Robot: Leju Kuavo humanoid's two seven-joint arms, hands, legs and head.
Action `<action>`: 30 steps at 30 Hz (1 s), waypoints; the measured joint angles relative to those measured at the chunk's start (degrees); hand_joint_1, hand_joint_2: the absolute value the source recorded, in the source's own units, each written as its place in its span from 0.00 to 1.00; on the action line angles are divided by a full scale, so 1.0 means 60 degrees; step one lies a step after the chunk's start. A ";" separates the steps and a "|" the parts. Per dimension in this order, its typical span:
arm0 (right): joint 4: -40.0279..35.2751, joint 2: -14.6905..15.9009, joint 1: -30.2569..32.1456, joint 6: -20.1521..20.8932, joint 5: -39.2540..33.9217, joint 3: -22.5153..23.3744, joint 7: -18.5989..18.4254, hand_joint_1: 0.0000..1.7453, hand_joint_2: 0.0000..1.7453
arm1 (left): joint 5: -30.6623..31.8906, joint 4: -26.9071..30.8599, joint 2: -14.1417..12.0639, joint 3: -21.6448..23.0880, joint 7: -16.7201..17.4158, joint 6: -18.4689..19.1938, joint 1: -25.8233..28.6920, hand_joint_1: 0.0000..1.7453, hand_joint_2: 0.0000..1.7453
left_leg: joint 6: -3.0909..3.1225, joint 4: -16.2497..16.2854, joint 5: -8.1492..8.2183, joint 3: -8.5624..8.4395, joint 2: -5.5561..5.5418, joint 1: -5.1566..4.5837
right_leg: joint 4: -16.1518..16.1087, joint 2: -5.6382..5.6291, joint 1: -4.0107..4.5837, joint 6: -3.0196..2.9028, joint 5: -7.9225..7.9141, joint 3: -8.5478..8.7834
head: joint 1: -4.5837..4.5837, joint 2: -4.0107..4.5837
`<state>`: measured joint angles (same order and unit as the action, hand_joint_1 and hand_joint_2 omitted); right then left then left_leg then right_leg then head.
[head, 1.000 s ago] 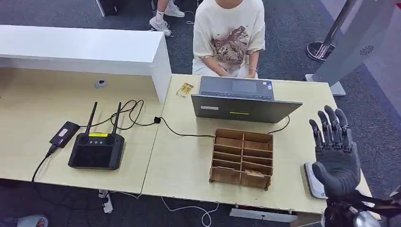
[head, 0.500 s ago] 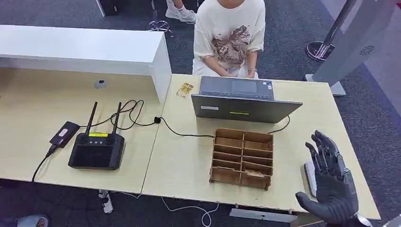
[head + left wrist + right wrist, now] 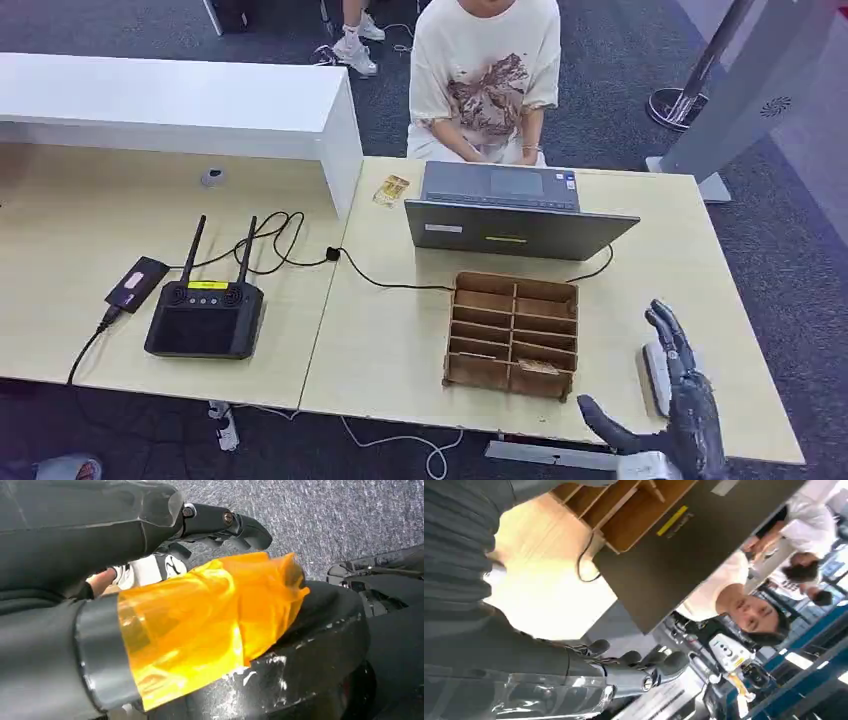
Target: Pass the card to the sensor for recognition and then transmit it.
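My right hand (image 3: 682, 405) hovers low at the table's near right corner, fingers spread and thumb out, holding nothing. A white flat sensor pad (image 3: 655, 378) lies on the table just beside it, partly hidden by the fingers. A tan card (image 3: 538, 367) lies in a near right slot of the wooden organizer (image 3: 512, 330). In the right wrist view the hand's fingers (image 3: 639, 664) stretch out bare, with the organizer (image 3: 624, 505) beyond them. My left hand (image 3: 200, 610), its thumb wrapped in orange tape, hangs over grey carpet and grips nothing.
A grey laptop (image 3: 515, 205) stands behind the organizer, and a person in a cream T-shirt (image 3: 485, 75) sits behind it. A black controller with two antennas (image 3: 205, 315), cables and a small yellow packet (image 3: 391, 189) lie to the left. A white counter (image 3: 180, 105) stands at the back left.
My right hand has dropped from a raised position above the sensor pad down toward the table's near edge, staying spread and without anything in it.
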<state>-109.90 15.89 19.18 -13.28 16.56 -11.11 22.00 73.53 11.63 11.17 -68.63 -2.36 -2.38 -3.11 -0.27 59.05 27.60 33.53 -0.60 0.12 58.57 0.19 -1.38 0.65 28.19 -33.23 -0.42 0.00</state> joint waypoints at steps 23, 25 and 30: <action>0.1075 0.0291 -0.0844 -0.2486 1.0581 -0.2637 -0.7325 0.00 1.00 | 0.0182 0.0102 0.0142 -0.0091 0.0288 -0.0073 -0.0052 0.00 0.00 | 0.0000 0.0000 -0.0001 -0.0001 0.0001 0.0000 | 0.0001 0.0000 0.0000 0.0000 0.0000 0.0001 | 0.0004 0.0000; 0.1173 0.0313 -0.0919 -0.2322 1.0698 -0.2786 -0.7492 0.00 1.00 | 0.0204 0.0106 0.0142 -0.0091 0.0299 -0.0069 -0.0053 0.00 0.00 | 0.0000 0.0000 -0.0001 0.0000 0.0000 0.0000 | 0.0001 0.0003 0.0000 0.0000 0.0000 0.0001 | 0.0004 0.0000; 0.1438 0.0400 -0.1179 -0.1992 1.0785 -0.3179 -0.7761 0.00 1.00 | 0.0244 0.0120 0.0142 -0.0109 0.0302 -0.0044 -0.0060 0.00 0.00 | 0.0000 0.0000 -0.0001 0.0000 0.0000 0.0000 | 0.0001 0.0001 0.0000 0.0000 0.0000 0.0000 | 0.0000 0.0000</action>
<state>-101.27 18.29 12.11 -25.23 81.26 -30.18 -24.57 74.99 12.35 12.02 -69.29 -0.55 -2.64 -3.47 -0.27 59.05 27.60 33.53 -0.60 0.12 58.58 0.20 -1.38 0.65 28.19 -33.23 -0.42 0.00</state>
